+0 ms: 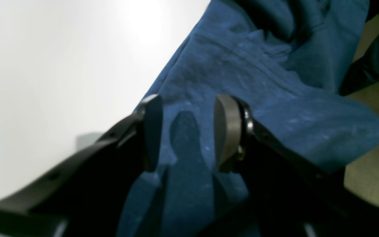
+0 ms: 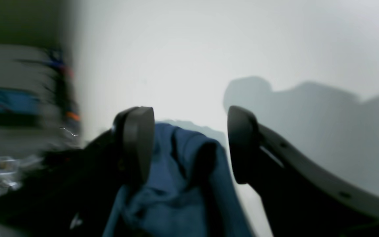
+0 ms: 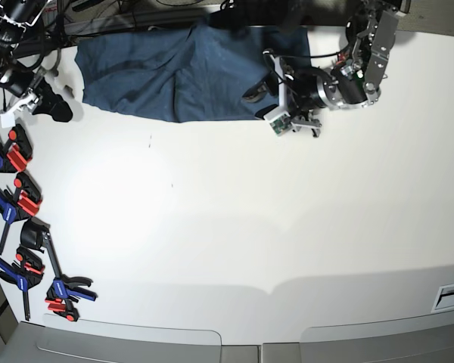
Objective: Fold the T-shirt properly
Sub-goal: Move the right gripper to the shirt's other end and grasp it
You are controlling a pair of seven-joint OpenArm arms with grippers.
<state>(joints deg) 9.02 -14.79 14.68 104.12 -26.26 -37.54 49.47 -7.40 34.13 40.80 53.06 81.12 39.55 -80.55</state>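
The right wrist view is blurred, and in the base view the right gripper (image 2: 189,144) is hard to pick out at the table's (image 3: 234,227) far left. Its jaws stand wide apart, cloth lying loose beyond them. The left gripper (image 1: 189,131) also gapes, hovering over the T-shirt (image 3: 181,76), gripping nothing. The shirt lies wrinkled along the far edge, dark teal-blue.

Both grippers' fingers (image 1: 227,131) apart.

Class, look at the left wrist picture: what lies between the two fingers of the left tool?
In the left wrist view, blue T-shirt fabric fills the gap of the open left tool; neither finger pinches it.
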